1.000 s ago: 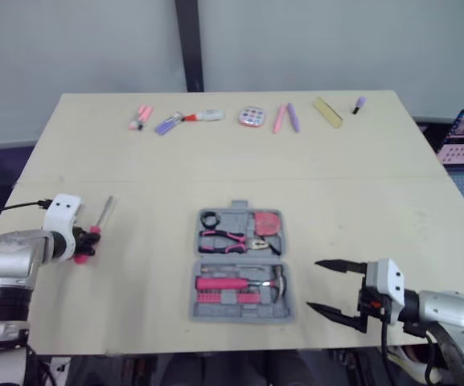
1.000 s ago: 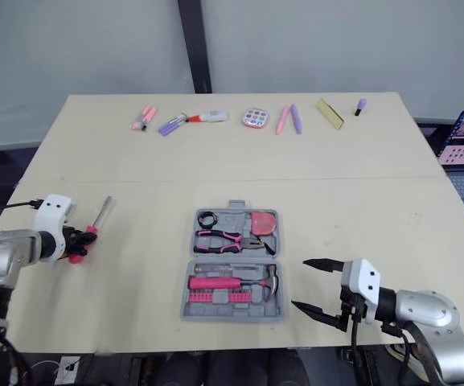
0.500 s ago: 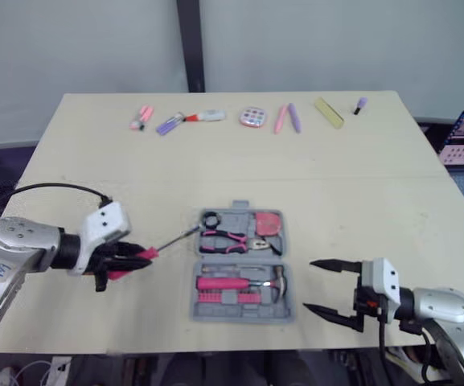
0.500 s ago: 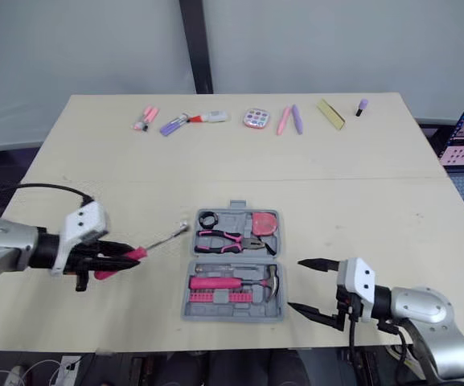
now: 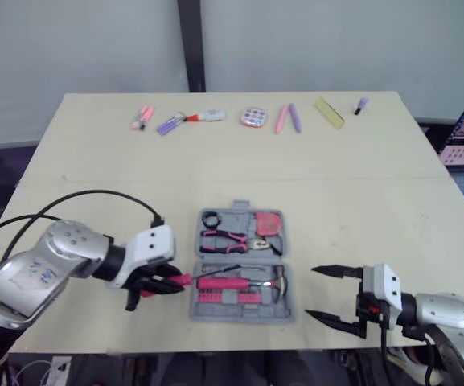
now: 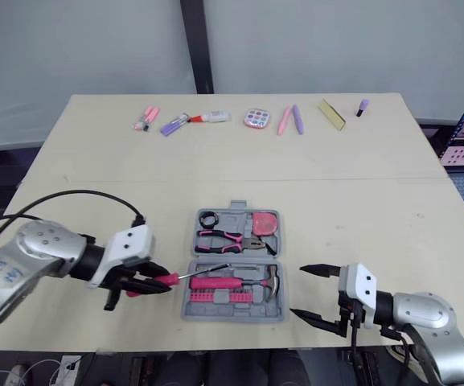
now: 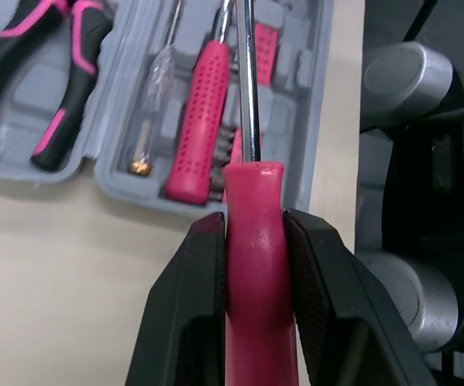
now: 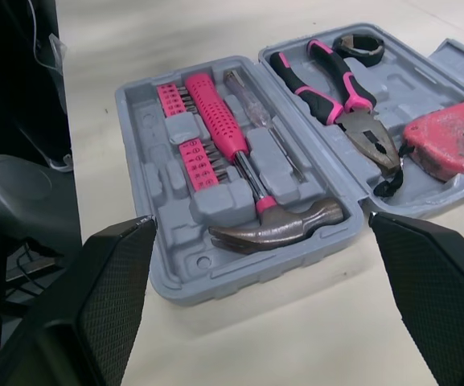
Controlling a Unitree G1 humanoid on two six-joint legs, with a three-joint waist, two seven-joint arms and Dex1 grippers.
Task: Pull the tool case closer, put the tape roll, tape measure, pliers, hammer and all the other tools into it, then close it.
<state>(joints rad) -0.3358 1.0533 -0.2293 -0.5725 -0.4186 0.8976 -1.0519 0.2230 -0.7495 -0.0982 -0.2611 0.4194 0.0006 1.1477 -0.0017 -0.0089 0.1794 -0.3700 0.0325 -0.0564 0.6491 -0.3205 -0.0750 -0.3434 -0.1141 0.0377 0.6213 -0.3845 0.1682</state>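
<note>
Pink-handled steel screwdriver (image 7: 253, 209) sits clamped in the left gripper (image 5: 167, 281), its shaft reaching over the near half of the open grey plastic tool case (image 5: 233, 217) at the pale wooden table's (image 5: 360, 201) near centre. The right gripper (image 5: 312, 292), fingers spread wide, hovers just right of the case.

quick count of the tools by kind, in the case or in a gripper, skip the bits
pliers: 1
hammer: 1
tape measure: 1
tape roll: 1
screwdrivers: 2, a clear tester in the tool case and a pink-handled screwdriver held by the left gripper
total: 6
</note>
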